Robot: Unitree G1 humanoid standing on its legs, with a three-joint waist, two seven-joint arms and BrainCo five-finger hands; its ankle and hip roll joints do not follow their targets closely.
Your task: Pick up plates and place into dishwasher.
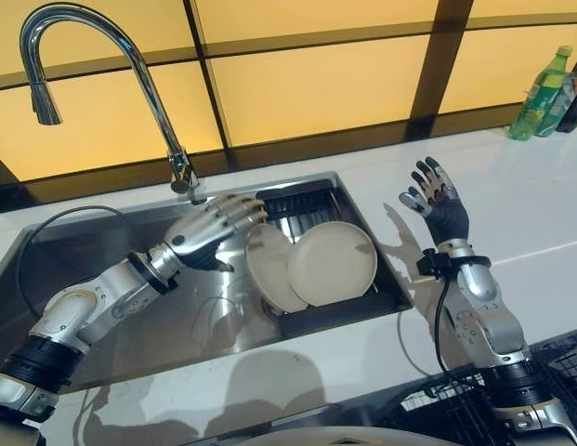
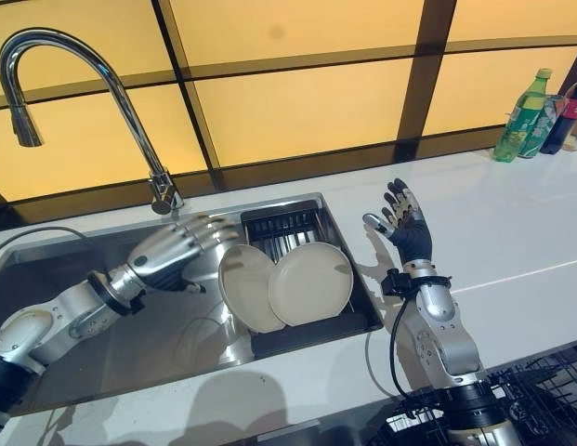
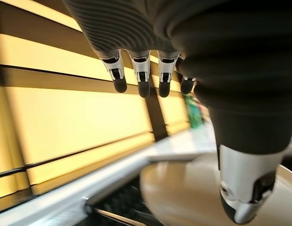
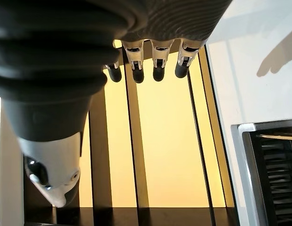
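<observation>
Two cream plates lean on a black rack (image 1: 311, 200) in the steel sink (image 1: 102, 269): a left plate (image 1: 266, 269) and a right plate (image 1: 333, 263) overlapping it. My left hand (image 1: 212, 230) hovers open just left of the left plate, fingers stretched toward its rim and holding nothing. In the left wrist view a plate (image 3: 193, 188) shows past the fingers (image 3: 143, 77). My right hand (image 1: 439, 203) is raised open over the white counter (image 1: 530, 214), right of the sink, fingers spread and empty.
A tall curved tap (image 1: 93, 65) rises behind the sink's left half. Green and dark bottles (image 1: 544, 84) stand at the counter's far right. A black wire dishwasher rack (image 1: 567, 372) shows at the lower right, below the counter edge. Yellow panels back the counter.
</observation>
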